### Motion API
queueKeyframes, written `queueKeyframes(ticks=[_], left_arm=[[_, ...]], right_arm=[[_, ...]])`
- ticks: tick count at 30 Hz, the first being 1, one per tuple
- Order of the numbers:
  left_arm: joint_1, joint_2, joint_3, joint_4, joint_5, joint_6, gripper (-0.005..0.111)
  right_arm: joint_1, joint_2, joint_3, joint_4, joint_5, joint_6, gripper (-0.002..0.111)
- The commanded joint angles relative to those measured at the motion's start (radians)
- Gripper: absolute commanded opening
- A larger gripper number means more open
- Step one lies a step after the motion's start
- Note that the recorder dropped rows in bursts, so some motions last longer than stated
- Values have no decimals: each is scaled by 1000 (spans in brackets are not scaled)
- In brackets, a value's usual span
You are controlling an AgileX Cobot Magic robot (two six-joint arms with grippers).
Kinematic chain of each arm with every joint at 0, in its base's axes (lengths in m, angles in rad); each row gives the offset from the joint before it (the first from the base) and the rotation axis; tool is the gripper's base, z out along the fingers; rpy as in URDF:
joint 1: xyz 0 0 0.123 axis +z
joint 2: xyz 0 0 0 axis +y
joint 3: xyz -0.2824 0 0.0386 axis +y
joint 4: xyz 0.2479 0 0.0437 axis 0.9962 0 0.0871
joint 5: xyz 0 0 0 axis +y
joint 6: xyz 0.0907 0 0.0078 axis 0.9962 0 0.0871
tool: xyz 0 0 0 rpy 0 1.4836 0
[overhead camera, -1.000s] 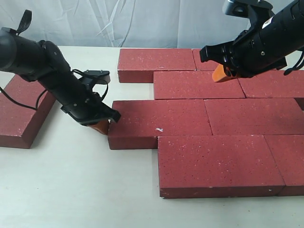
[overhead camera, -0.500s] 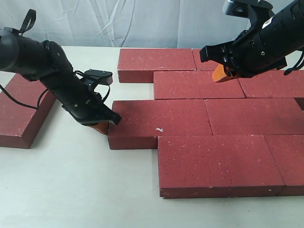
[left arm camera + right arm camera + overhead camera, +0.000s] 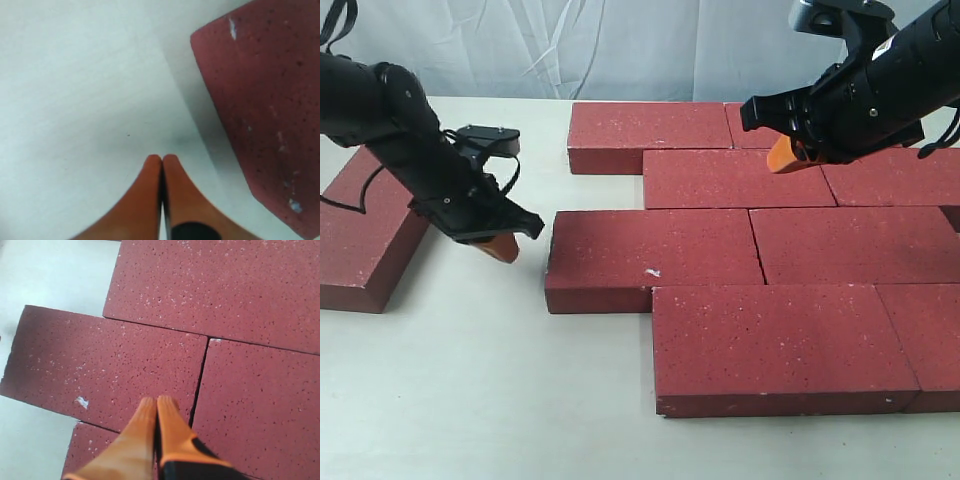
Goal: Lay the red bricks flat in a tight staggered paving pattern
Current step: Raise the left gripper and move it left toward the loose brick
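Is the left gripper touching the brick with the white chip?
No, the left gripper hangs apart from the chipped red brick, with bare table between them.

You have a pale off-white tabletop [image 3: 460, 400] in front of you, matte and plain, with soft shadows lying on it. Behind its far edge you see a creased, whitish sheet [image 3: 620, 45] hanging as a backdrop
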State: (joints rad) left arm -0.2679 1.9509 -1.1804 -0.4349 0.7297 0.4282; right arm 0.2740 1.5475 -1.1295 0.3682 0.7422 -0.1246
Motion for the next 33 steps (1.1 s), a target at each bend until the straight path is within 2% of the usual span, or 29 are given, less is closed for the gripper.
queueKeyframes(ticks=[1, 8, 14, 22, 33], left_arm=[[9, -68, -9, 33, 8, -38, 0], [7, -87, -1, 39, 7, -58, 0], [-27, -18, 14, -12, -13, -58, 0], [-70, -8, 14, -27, -35, -58, 0], [-73, 41, 14, -84, -46, -34, 0]], right_arm=[[-4, -7, 1, 0, 1, -6, -1], [-4, -7, 1, 0, 1, -6, -1], [-4, -7, 1, 0, 3, -6, -1], [-4, -7, 1, 0, 3, -6, -1], [-4, -7, 1, 0, 3, -6, -1]])
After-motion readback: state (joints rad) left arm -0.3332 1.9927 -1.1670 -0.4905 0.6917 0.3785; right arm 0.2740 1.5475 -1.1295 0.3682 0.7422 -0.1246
